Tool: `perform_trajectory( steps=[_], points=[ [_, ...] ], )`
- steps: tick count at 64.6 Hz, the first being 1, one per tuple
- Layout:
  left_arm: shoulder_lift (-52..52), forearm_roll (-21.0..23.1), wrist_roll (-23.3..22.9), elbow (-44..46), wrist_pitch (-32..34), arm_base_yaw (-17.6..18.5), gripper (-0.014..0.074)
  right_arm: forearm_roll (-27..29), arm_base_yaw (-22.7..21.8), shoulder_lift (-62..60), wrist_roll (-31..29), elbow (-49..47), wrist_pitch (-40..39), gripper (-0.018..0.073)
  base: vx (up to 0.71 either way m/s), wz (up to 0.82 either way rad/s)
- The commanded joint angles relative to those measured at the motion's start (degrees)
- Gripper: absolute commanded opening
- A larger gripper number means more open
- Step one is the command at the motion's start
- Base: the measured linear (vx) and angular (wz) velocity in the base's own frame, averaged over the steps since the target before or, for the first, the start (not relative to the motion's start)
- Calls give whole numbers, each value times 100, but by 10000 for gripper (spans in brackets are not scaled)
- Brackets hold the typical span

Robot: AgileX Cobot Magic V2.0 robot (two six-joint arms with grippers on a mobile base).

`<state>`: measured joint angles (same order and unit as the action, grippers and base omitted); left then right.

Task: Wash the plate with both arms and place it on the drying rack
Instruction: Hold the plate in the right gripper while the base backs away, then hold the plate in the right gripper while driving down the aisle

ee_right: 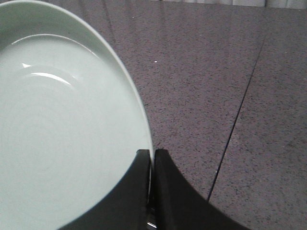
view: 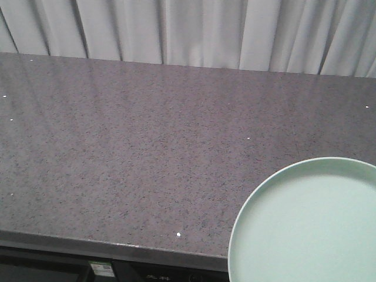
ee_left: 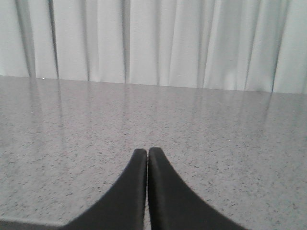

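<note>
front view: set high, tilted down and forward across the surface (view: 129,147) to the curtain (view: 176,29) behind; plate (view: 311,229) cut by the lower right corner. left wrist view: low and near the surface, faces the curtain level, left end effector (ee_left: 147,151) at bottom centre. right wrist view: very near, tilted steeply down past right end effector (ee_right: 152,153). shares plate and surface with front view; curtain shared by front and left wrist.

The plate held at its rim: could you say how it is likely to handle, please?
Probably stiff: the plate shows no sag though the right gripper pinches only its rim. Its glossy surface looks slippery, so it might pivot or slip.
</note>
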<state>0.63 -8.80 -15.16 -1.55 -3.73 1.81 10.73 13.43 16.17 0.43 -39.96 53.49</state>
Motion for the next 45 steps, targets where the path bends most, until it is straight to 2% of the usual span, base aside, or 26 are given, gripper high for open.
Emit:
perform_trajectory(
  steps=[1,20,45],
  points=[
    [89,8,-23,-82,404,-4,-6,9,-15,71,1,-140,-429,-2,-6,29],
    [89,8,-23,-82,404,-4,-6,9,-15,71,1,-140,-429,-2,-8,43],
    [89,8,-23,-82,404,-4,-6,9,-15,71,1,-140,-423,-2,-13,72]
  ],
)
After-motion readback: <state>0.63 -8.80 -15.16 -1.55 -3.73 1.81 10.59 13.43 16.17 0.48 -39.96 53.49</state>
